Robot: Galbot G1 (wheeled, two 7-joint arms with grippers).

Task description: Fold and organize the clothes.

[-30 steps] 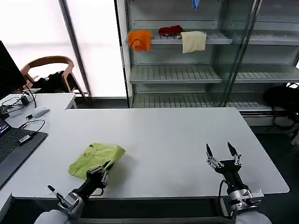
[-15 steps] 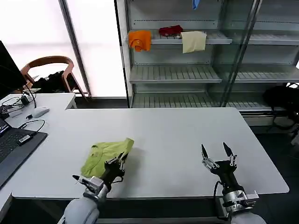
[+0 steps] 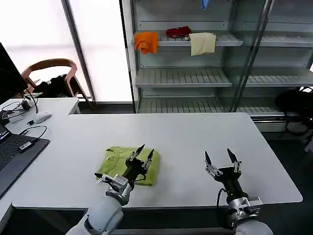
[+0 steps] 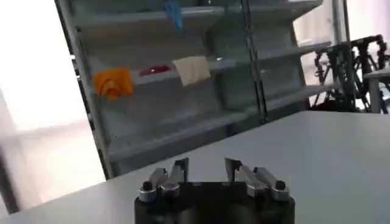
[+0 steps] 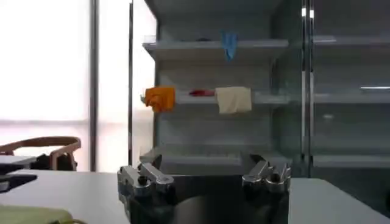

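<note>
Under left hand [image 3: 142, 153], T-shirt [image 3: 113, 162], perhaps folded.

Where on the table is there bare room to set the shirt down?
The white table is bare behind the lime T-shirt to the far edge, and between the left pincer and right pincer, both open. The robot's left end is crowded: laptop, cables, mouse.

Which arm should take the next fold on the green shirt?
Probably the right: the left gripper hangs open right over the T-shirt, while the right gripper moves toward it, open over bare table, well off to the side.
</note>
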